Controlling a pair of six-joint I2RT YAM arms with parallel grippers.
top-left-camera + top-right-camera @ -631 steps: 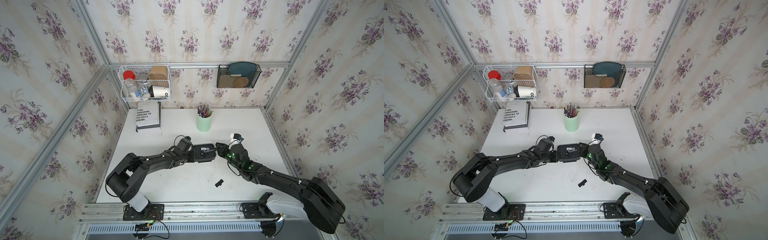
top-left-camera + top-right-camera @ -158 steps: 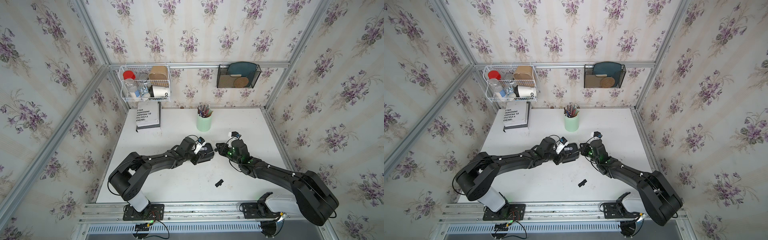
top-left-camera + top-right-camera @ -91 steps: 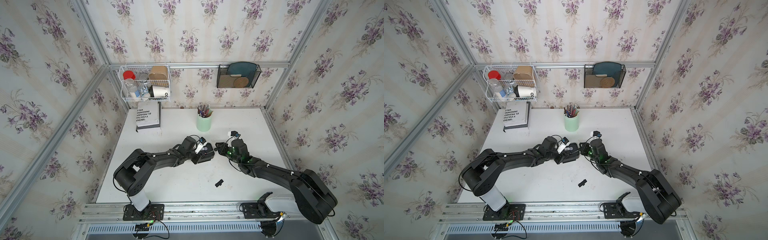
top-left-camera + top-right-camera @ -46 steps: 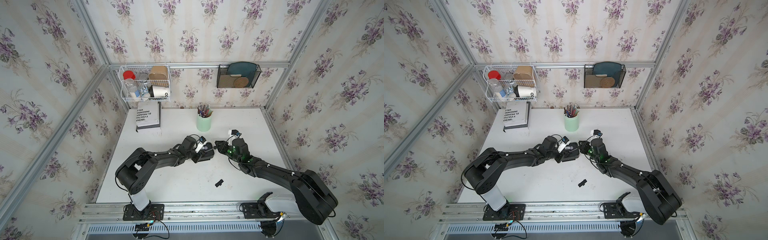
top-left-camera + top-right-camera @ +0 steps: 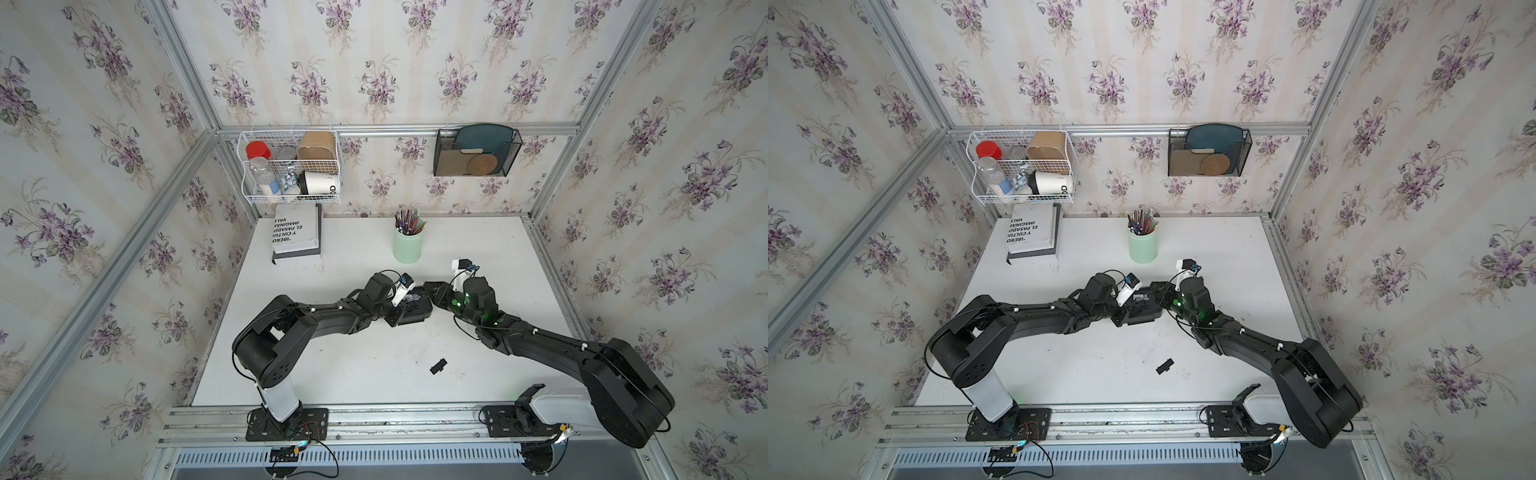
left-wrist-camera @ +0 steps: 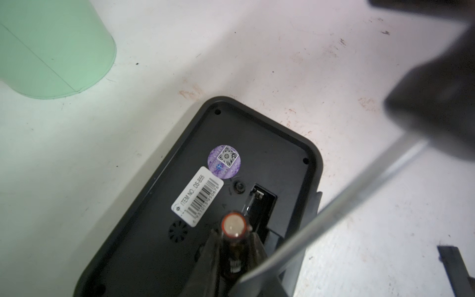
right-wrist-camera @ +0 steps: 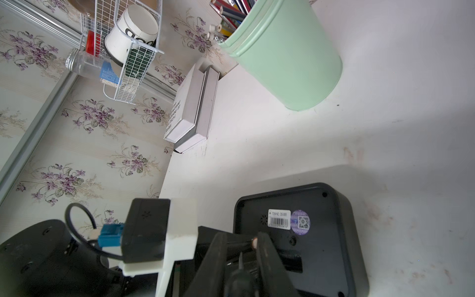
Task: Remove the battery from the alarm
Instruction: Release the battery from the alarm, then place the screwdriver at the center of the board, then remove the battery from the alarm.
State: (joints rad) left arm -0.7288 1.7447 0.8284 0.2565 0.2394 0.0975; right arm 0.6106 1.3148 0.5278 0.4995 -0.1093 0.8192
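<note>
**Battery clamped beside the alarm's open compartment**

The alarm (image 6: 270, 144) lies face down near the middle of the table (image 5: 353, 370), stickers up, between the two arms. The left fingers (image 6: 212, 254) are clenched on the battery (image 6: 232, 226). Its copper end shows just beside the open compartment (image 6: 263, 205), over the alarm's back. Whether its hidden end touches the alarm I cannot tell. The right fingers (image 7: 268, 259) grasp the screwdriver (image 6: 334, 208), whose grey shaft crosses just beside the battery. The small black cover (image 5: 438, 365) lies on the table nearer the front, well apart from the alarm. A green pencil cup (image 5: 408, 249) stands farther back.
</note>
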